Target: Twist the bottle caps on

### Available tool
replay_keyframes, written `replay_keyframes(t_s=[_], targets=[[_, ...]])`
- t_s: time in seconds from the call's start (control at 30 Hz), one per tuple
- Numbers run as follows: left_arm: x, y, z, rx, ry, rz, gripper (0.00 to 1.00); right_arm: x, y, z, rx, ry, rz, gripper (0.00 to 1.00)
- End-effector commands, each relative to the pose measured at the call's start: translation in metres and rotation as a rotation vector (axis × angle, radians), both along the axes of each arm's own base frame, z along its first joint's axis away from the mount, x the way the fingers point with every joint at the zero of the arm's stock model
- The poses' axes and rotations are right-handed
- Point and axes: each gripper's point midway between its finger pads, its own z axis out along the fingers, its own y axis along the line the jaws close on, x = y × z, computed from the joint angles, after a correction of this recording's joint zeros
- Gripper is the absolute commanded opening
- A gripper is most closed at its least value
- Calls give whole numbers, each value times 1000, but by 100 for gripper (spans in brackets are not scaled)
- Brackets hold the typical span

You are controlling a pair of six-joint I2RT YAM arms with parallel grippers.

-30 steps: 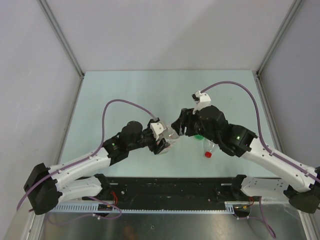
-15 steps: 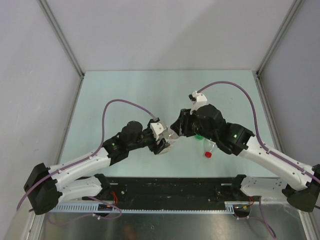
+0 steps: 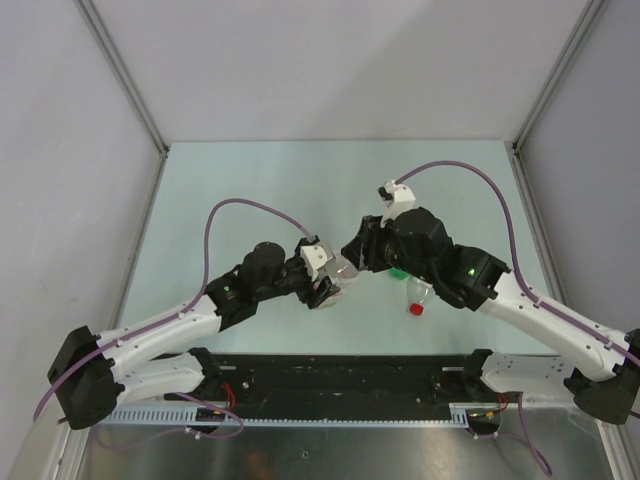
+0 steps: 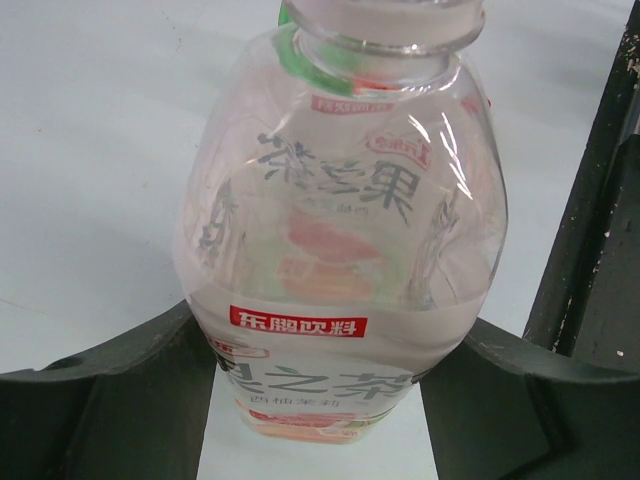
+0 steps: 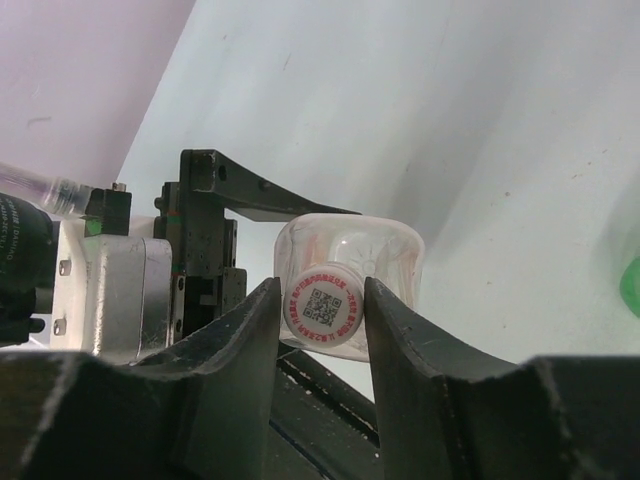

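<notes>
Right gripper (image 5: 320, 288) pinched the white cap (image 5: 322, 312), which sat on the neck of the wide bottle (image 4: 340, 210). Left gripper (image 4: 315, 375) clasped this bottle at its label. Nearby on the table (image 3: 250, 180) lay a slim bottle (image 3: 421, 293) with a red cap (image 3: 416, 310). Something green (image 3: 398, 272), perhaps another bottle, was mostly hidden.
</notes>
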Motion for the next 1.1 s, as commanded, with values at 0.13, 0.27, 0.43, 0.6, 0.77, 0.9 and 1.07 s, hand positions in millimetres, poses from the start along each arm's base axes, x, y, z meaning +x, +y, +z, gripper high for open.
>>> replay_keyframes(t_s=[0.13,0.27,0.43,0.6,0.77,0.9,1.07], targets=[[6,-9,35,-70,-49,-3,0,1,3,25,24,-57,17,24],[-6,-12,50,-129,-29,-46,0,-1,6,27,-29,-134,73,3],[-28,-13,75,-220,-31,-133,0,-16,11,29,-80,-212,211,0],[-45,-11,94,-288,-36,-192,0,-32,18,27,-107,-256,342,0],[-46,-7,104,-303,-81,-197,0,-48,19,11,-169,-251,461,0],[-48,-7,106,-300,-107,-214,0,-56,13,6,-208,-262,507,0],[-28,-6,104,-280,-112,-120,0,-35,5,-3,-243,-208,344,0]])
